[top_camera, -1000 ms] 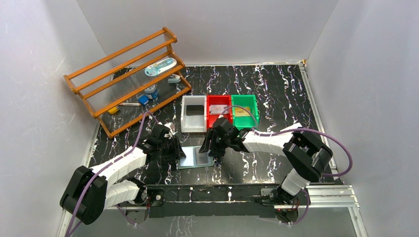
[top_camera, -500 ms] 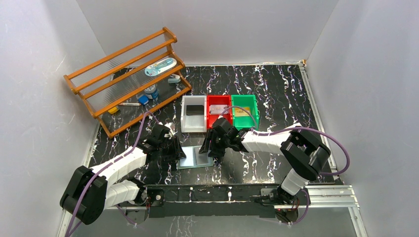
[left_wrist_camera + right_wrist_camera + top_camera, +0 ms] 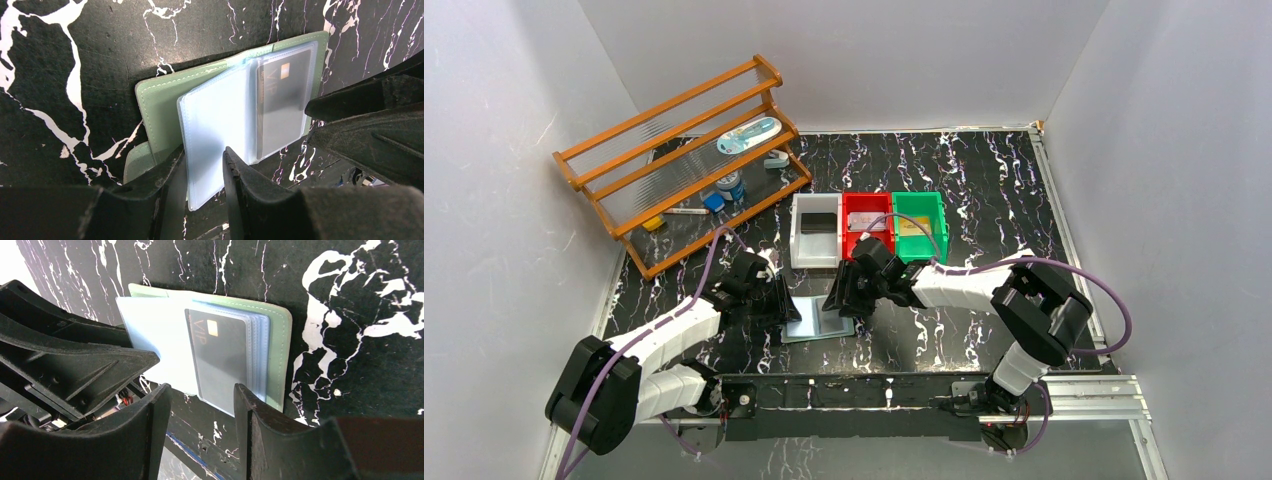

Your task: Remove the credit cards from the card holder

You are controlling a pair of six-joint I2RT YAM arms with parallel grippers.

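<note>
The grey-green card holder [image 3: 822,320] lies spread open on the table between both grippers. In the left wrist view its green cover [image 3: 160,107] carries clear pocket leaves [image 3: 215,130]. A dark credit card marked VIP [image 3: 282,105] sits inside a pocket on the far half. It also shows in the right wrist view [image 3: 222,360]. My left gripper [image 3: 202,172] is mostly shut, its fingers straddling the near edge of a clear leaf. My right gripper [image 3: 202,397] is open and empty, its fingers astride the near edge of the dark card's pocket.
A white bin [image 3: 799,245] holds a dark card, a red bin [image 3: 848,232] a pale card, and a green bin [image 3: 940,226] another card, all just behind the holder. A wooden rack [image 3: 684,160] with small items stands at the back left.
My right gripper has edged slightly left over the holder. The left arm and the holder have barely moved.
</note>
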